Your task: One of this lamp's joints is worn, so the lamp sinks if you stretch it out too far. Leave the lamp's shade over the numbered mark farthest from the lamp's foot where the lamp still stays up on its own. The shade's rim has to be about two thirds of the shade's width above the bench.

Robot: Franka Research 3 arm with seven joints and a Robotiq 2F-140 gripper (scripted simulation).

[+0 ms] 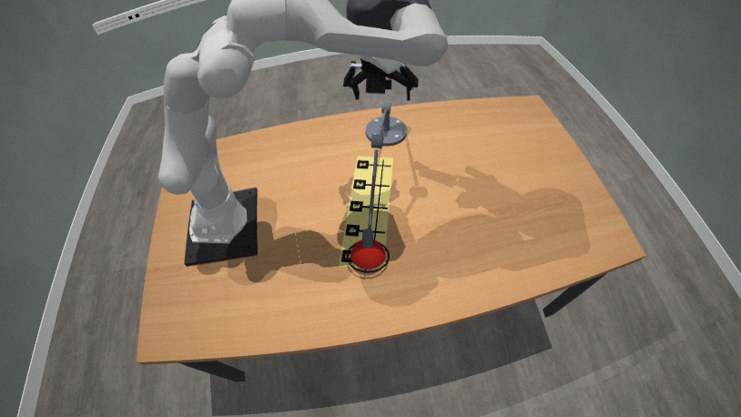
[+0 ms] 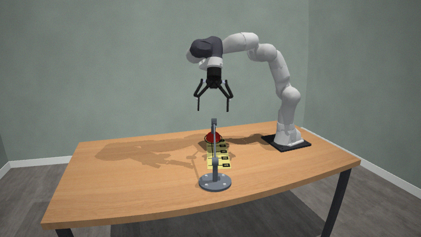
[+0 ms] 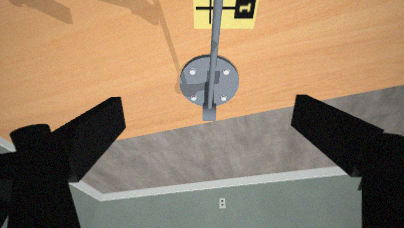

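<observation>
Top: red shade at lower centre, over the strip's lowest mark.
Exterior: gripper spread wide, empty, upper centre above the foot.
Wrist: foot at upper centre, between spread fingers.

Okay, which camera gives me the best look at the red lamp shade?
The top view: the red shade shows whole, at the far end of the yellow numbered strip from the lamp's foot. The exterior view shows it small, partly behind the lamp's arm. The wrist view misses it entirely.

White rounded arm, dark grey wrist housing, black pincer, black square base plate
</observation>
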